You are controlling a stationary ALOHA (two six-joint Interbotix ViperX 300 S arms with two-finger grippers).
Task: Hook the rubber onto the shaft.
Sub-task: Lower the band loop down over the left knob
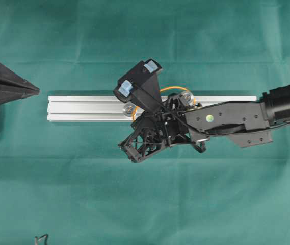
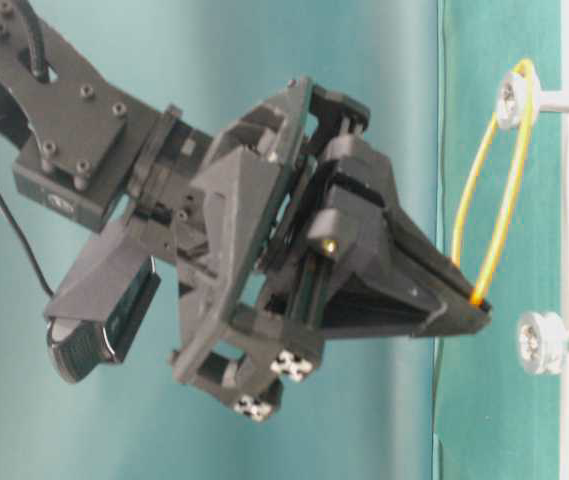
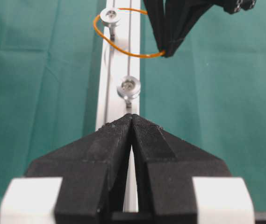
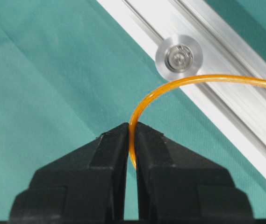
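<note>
A: Rubber (image 4: 179, 86) w/ right gripper (image 4: 130, 133)?
B: Yes, jaws clenched on it; far end round one shaft (image 3: 109, 17). Free shaft (image 4: 178, 57) lies 1 o'clock of jaws, wrist view. Left gripper (image 3: 132, 122) closed, empty.

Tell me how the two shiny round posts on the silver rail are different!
The far post has the orange rubber band looped around it; the near post has nothing on it. In the left wrist view, the far post stands beside the right gripper, which pinches the band, while the near post stands just ahead of the shut left gripper. Both are silver, round-headed, and stand on the same rail.
</note>
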